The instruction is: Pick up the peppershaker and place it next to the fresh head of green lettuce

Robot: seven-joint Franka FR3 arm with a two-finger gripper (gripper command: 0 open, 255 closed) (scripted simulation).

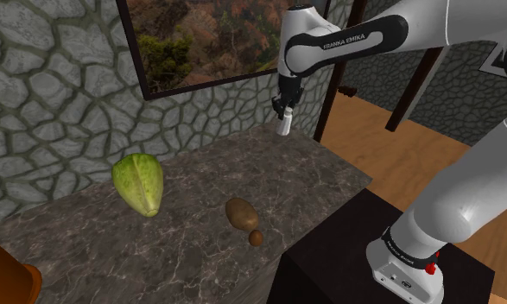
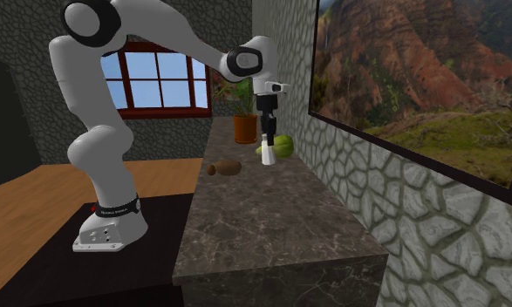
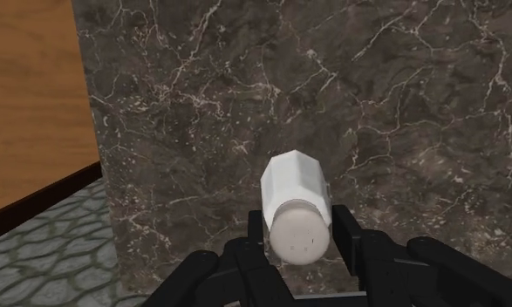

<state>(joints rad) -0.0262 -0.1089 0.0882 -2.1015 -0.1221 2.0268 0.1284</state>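
My black gripper (image 1: 283,113) hangs high above the far end of the dark marble counter (image 1: 199,186), shut on a white pepper shaker (image 1: 284,126) that juts below the fingers. In the wrist view the shaker (image 3: 297,208) is clasped between the two fingers (image 3: 348,234), its holed top facing the camera, with the counter (image 3: 245,105) well below. The green lettuce head (image 1: 140,183) lies on the counter toward the shoulder view's left, well away from the gripper. In the second exterior view the shaker (image 2: 267,149) hangs under the gripper (image 2: 266,133), in front of the lettuce (image 2: 282,146).
A brown potato (image 1: 241,212) and a small brown lump (image 1: 256,237) lie near the counter's front edge. An orange pot (image 1: 5,276) stands at the shoulder view's lower left. A stone wall (image 1: 61,78) with a window backs the counter. The black stand (image 1: 346,250) adjoins the counter.
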